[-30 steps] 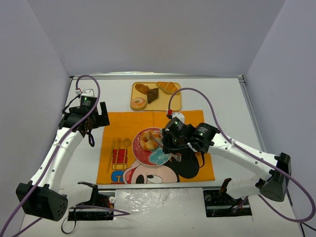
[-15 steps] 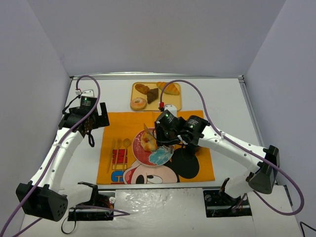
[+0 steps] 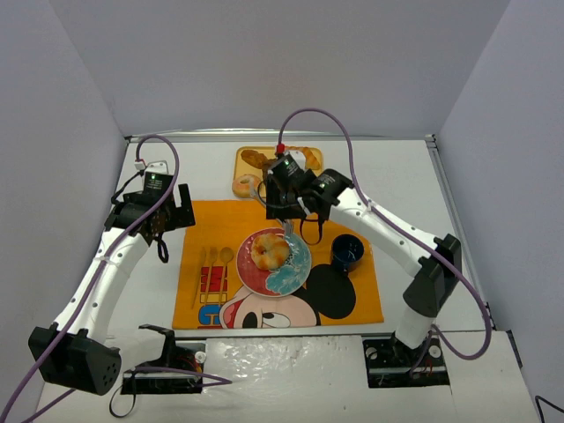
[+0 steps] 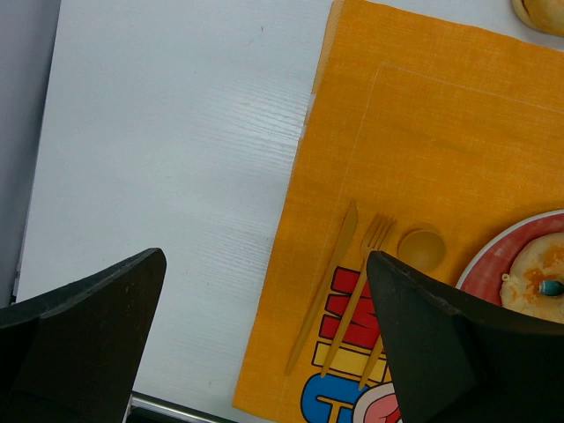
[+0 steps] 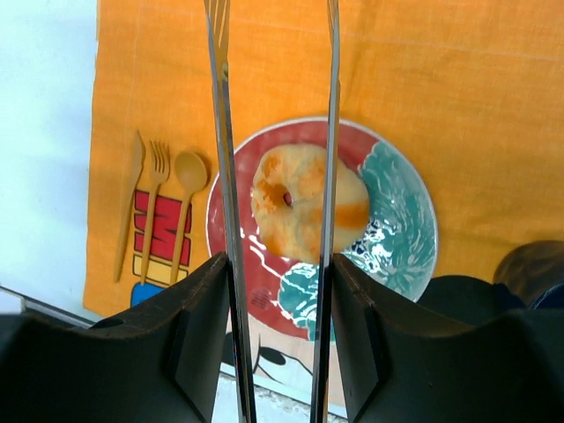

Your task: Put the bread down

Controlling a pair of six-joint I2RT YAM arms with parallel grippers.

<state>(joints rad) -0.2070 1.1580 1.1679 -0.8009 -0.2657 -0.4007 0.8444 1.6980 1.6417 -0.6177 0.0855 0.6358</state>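
A glazed ring of bread (image 3: 269, 251) (image 5: 304, 203) lies on the red and teal plate (image 3: 295, 275) (image 5: 405, 220), free of any grip. My right gripper (image 3: 286, 189) (image 5: 280, 260) is shut on metal tongs (image 3: 291, 227) (image 5: 220, 132). It hangs above the mat's far edge, near the bread board. The tong blades stand apart, with nothing between them; the bread shows far below. My left gripper (image 3: 163, 218) (image 4: 264, 352) hovers open over the mat's left edge, holding nothing.
A wooden board (image 3: 314, 187) at the back carries a donut (image 3: 246, 185) and other breads, partly hidden by my right arm. A blue cup (image 3: 346, 252) stands right of the plate. Wooden knife, fork and spoon (image 3: 211, 264) (image 4: 357, 308) lie on the orange mat (image 3: 211, 225).
My right arm has lifted with the tongs and swung from over the plate toward the board at the back. The bread stays on the plate and the blue cup is uncovered.
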